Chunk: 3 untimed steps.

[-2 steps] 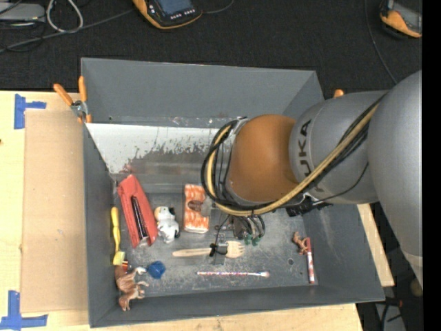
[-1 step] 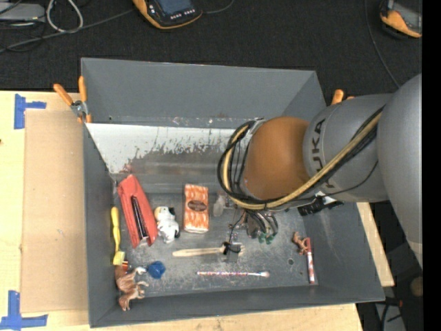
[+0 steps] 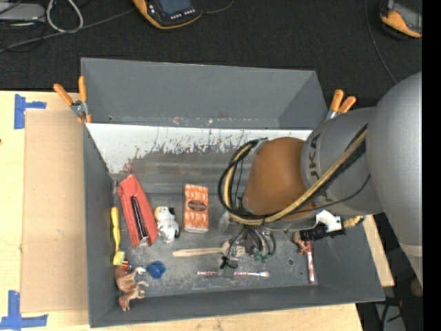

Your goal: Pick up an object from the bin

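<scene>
My gripper (image 3: pixel 241 248) hangs low over the bin floor, front middle, below the arm's orange cover. Just to its left lies a flat wooden stick (image 3: pixel 198 252), whose right end reaches the gripper. In front of it a thin pink and white pen (image 3: pixel 234 274) lies along the front wall. An orange patterned packet (image 3: pixel 196 208) lies farther back on the left. Nothing shows held in the gripper.
At the left wall lie a red stapler (image 3: pixel 135 211), a yellow tool (image 3: pixel 116 232), a white and black toy (image 3: pixel 165 224), a blue cap (image 3: pixel 156 269) and a brown toy animal (image 3: pixel 129 288). A red and white pen (image 3: pixel 310 264) lies at the right. The arm covers the bin's right side.
</scene>
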Motion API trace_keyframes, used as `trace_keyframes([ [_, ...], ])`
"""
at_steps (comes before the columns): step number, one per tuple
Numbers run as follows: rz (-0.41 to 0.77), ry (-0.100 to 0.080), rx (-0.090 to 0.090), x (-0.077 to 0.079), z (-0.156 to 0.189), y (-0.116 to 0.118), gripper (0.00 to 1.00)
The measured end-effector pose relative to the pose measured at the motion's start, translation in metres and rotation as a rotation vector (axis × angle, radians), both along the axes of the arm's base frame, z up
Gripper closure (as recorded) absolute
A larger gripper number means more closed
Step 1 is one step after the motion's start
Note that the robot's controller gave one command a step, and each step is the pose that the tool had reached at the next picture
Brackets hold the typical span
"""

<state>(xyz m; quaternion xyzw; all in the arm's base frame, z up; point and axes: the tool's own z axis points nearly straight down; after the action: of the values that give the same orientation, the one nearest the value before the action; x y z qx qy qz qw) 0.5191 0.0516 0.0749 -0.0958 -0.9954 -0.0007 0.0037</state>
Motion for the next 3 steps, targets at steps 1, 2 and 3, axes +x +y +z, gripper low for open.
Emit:
trace_keyframes([
  [1,0.149,-0.007,-0.001,-0.019,0.084,-0.008,1.0],
  [2,0.148,-0.007,-0.001,-0.019,0.084,-0.008,1.0],
  [3,0.243,-0.007,0.0,-0.041,0.041,-0.013,1.0],
])
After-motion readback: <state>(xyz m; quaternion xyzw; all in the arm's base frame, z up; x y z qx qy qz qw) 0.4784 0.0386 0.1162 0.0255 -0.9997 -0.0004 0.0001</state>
